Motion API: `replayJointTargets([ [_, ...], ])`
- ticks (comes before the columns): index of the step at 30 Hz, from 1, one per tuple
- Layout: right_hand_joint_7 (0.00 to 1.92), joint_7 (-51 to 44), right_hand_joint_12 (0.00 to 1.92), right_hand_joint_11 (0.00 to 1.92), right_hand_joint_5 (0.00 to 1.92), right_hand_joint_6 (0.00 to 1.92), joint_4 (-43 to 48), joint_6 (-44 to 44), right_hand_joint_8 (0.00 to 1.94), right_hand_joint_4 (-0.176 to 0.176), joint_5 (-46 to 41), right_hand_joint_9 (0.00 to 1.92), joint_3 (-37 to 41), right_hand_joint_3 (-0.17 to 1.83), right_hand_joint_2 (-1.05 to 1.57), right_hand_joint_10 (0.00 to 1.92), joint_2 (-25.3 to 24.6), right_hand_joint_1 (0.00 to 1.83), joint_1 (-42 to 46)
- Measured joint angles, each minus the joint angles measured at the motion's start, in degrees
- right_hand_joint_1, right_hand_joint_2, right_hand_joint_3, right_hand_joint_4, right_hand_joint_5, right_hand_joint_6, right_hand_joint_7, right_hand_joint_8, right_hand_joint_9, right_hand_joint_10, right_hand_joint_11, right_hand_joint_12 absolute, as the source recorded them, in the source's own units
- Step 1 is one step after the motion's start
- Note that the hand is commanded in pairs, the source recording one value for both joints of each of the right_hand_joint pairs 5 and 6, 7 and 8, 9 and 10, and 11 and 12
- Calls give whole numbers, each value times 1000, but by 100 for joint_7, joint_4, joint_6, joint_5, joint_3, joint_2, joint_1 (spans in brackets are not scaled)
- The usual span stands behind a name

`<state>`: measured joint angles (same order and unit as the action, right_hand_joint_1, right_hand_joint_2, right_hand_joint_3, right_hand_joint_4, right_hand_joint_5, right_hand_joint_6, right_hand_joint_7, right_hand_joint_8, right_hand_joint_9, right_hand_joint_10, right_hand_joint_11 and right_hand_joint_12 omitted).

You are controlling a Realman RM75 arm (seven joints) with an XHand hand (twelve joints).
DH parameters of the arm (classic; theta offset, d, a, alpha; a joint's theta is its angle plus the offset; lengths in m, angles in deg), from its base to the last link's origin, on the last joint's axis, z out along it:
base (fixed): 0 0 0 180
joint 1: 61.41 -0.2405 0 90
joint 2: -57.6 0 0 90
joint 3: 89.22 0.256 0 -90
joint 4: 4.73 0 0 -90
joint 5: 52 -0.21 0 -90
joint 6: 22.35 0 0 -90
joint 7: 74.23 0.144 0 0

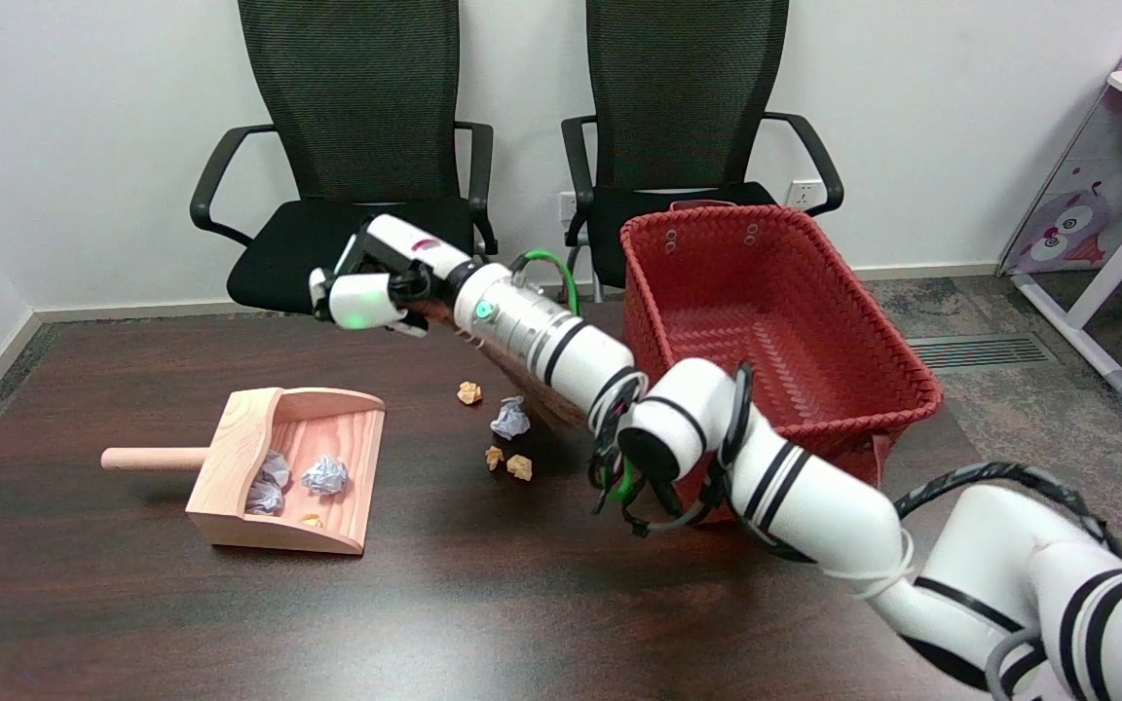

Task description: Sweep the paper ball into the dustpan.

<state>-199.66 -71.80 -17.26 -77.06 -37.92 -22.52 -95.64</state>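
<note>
Right hand point(371, 282) was raised above the table point(132, 604), fingers curled; it held a wooden brush. Paper ball point(510, 419) lay on the table, right of the dustpan point(230, 458)

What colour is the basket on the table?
Red, woven; the basket shows clearly in the head view.

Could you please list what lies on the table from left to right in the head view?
Dustpan with paper balls inside → right hand above the table → loose paper balls → red basket.
</note>
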Motion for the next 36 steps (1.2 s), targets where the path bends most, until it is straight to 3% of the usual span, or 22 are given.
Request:
replayJointTargets([
  [14, 1920, -41, 1920, 1920, 1920, 1920, 417, -148, 1920, 31, 593, 1920, 280, 1833, 1522, 1920, -565, 785, 227],
  [36, 1920, 346, 1920, 1920, 1920, 1920, 1154, -186, 1920, 25, 336, 1920, 340, 1833, 1449, 1920, -996, 798, 55],
])
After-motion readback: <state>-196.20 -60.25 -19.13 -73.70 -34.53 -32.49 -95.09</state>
